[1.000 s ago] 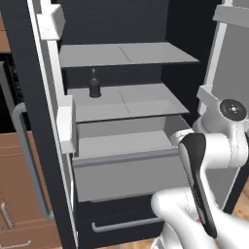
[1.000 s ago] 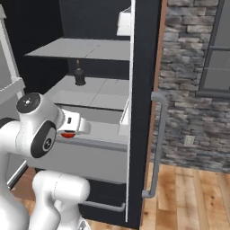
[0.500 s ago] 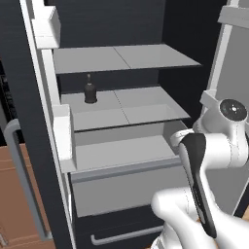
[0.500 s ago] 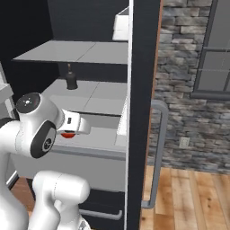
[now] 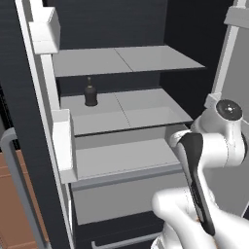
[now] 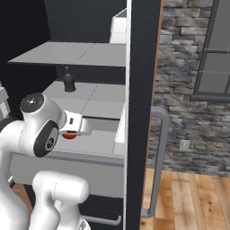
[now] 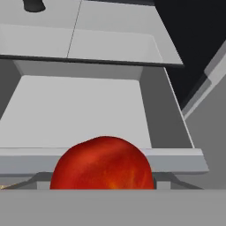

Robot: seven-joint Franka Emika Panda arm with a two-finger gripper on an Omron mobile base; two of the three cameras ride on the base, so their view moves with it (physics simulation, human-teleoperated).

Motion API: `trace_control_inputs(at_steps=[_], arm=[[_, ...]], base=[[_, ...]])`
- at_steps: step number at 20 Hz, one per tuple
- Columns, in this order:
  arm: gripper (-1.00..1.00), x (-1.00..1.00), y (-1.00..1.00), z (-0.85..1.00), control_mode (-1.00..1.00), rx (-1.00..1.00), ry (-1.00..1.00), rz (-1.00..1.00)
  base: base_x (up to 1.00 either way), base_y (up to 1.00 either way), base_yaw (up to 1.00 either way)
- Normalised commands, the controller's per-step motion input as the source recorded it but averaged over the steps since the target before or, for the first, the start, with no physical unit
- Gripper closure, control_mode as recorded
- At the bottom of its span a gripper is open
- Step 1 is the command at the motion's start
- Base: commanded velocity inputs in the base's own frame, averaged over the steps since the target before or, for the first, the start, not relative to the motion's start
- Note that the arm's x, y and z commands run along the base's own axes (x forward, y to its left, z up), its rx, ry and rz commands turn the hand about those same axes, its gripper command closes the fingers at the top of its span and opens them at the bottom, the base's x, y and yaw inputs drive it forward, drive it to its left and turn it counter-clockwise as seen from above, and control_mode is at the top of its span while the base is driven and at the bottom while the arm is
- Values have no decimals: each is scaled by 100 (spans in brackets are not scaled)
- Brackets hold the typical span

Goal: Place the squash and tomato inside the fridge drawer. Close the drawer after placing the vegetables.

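My gripper (image 6: 70, 133) is shut on the tomato (image 7: 102, 164), a glossy red ball that sits low in the hand view and hides the fingertips. In the right base view the tomato (image 6: 68, 135) peeks out red under the white hand, above the fridge drawer (image 6: 67, 167). The fridge drawer (image 5: 124, 194) is a wide light grey box pulled out below the lowest shelf, and its inside (image 7: 79, 110) looks bare. The tomato hangs just in front of the drawer's front rim (image 7: 176, 155). The squash is out of view.
A small dark bottle (image 5: 90, 94) stands on the middle shelf (image 5: 146, 114). The open fridge door (image 6: 141, 112) with its grey bar handle (image 6: 158, 161) stands close on the right. Another door edge (image 5: 36, 146) is at the left. A black lower drawer (image 5: 121, 233) lies beneath.
Both base views have shifted and the fridge looms larger, so the base has driven closer. The gripper stays shut on the tomato and the arm's pose looks the same.
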Motion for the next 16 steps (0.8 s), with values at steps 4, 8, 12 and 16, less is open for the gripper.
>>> trace_control_inputs(at_steps=[4,8,12,16], arm=[[100,56,6,-66,-100,0,17,0],[100,50,5,-59,-100,0,17,0],[100,31,0,-37,-100,0,7,0],[100,29,0,-33,-100,0,5,0]], base=[[0,0,0],[0,0,0],[0,0,0],[0,0,0]])
